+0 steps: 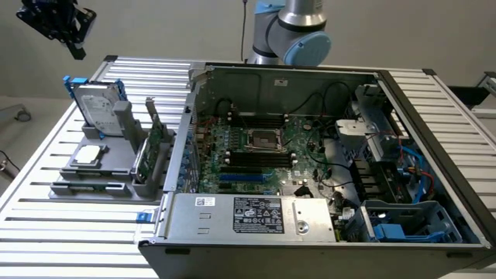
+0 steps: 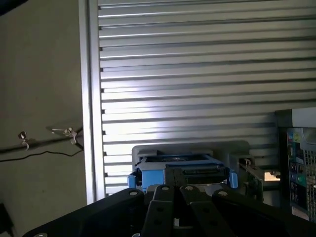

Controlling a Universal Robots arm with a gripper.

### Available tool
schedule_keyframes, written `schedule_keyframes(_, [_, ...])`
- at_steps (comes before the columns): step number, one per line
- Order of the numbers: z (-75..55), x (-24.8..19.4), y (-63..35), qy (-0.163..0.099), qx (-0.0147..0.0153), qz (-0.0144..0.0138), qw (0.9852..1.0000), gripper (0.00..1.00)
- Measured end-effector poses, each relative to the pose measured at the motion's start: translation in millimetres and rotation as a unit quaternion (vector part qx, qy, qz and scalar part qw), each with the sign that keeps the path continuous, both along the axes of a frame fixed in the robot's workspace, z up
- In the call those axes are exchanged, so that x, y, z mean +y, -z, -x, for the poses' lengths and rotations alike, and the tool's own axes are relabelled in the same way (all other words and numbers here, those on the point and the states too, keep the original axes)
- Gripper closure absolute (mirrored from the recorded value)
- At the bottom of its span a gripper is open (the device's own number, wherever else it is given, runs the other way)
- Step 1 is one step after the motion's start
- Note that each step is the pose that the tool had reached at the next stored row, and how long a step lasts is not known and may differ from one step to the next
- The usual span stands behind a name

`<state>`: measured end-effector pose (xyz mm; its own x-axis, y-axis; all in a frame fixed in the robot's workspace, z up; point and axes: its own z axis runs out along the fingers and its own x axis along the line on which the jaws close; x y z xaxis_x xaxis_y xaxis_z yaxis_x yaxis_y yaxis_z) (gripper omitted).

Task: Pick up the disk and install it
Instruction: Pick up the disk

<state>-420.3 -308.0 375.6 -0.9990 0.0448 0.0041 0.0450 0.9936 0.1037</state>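
While claw [image 1: 76, 52] hangs pressed together, empty, above it, disk [image 1: 99, 106] stands upright in grey holder [image 1: 128, 122] at nine o'clock of computer case [image 1: 271, 81]; pickup, install outstanding

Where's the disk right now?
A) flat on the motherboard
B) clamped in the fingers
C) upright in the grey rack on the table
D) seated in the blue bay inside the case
C: the disk stands on edge in the grey rack, on the exterior view's left of the open case. The fingers are shut on nothing, well above it.
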Motion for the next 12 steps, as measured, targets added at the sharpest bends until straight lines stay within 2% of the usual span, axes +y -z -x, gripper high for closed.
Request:
schedule_keyframes(3, [0.1,0.1,1.6,-0.027,0.0002,0.0,0.9996,0.89])
schedule_keyframes(6, [0.2,0.1,3.1,-0.054,0.0006,0.0,0.9986,0.89])
schedule_keyframes(9, [0.2,0.1,4.0,-0.081,0.0014,0.0,0.9967,0.89])
schedule_keyframes(12, [0.1,0.0,4.1,-0.108,0.0016,0.0006,0.9941,0.89])
